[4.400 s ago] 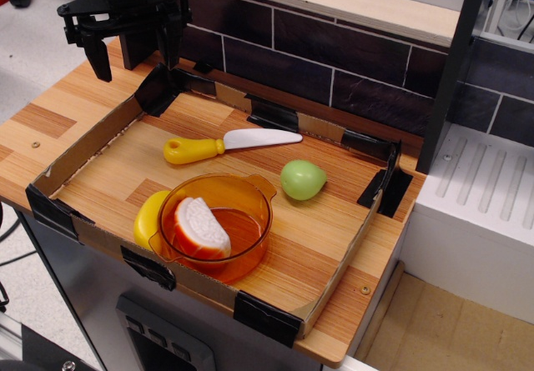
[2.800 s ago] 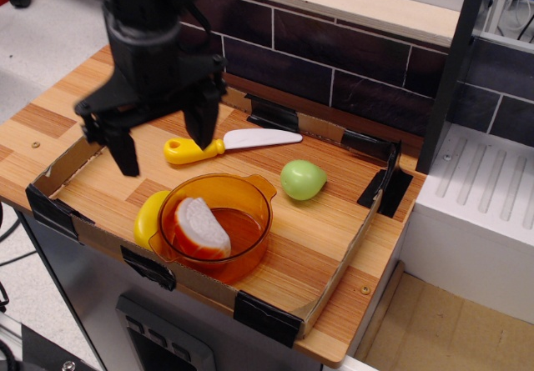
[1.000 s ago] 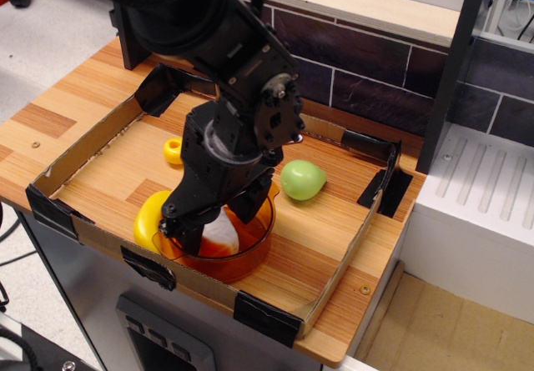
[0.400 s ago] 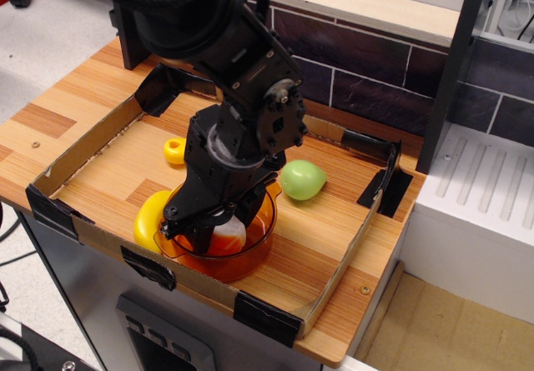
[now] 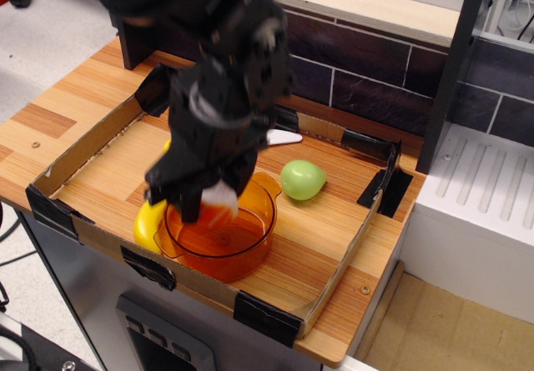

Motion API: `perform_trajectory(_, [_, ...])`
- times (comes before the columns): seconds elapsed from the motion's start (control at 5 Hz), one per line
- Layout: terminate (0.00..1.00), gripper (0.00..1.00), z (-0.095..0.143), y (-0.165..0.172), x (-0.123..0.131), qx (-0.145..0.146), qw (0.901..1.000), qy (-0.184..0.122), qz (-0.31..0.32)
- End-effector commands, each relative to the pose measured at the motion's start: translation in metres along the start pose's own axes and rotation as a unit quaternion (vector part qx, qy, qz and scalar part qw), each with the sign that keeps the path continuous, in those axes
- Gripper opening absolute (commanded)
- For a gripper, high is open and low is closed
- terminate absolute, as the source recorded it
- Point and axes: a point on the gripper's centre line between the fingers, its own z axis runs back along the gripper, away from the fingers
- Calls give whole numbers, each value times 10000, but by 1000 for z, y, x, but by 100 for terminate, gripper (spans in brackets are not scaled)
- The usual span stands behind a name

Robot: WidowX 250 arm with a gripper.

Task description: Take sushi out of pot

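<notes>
Sushi (image 5: pixel 220 198) is pinched in the gripper (image 5: pixel 209 202), hanging just above the pot (image 5: pixel 220 236) at lower centre. I'd keep the squeeze steady, lift clear of the rim, then swing over bare desk (image 5: pixel 317 229), dodging the pear (image 5: pixel 301 178) further back. No readable labels anywhere.

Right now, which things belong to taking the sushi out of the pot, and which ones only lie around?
Belong to the job:
sushi, held between the fingers
pot
gripper

Only lying around:
green toy
yellow toy
knife, mostly hidden
</notes>
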Motion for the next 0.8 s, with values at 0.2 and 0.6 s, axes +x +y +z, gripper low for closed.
perform_trajectory(0.2, [0,0,44,-37,65,-415,9930,144,1094])
perform_trajectory(0.6, [0,0,5,-65,100,-284,9746,174,2214])
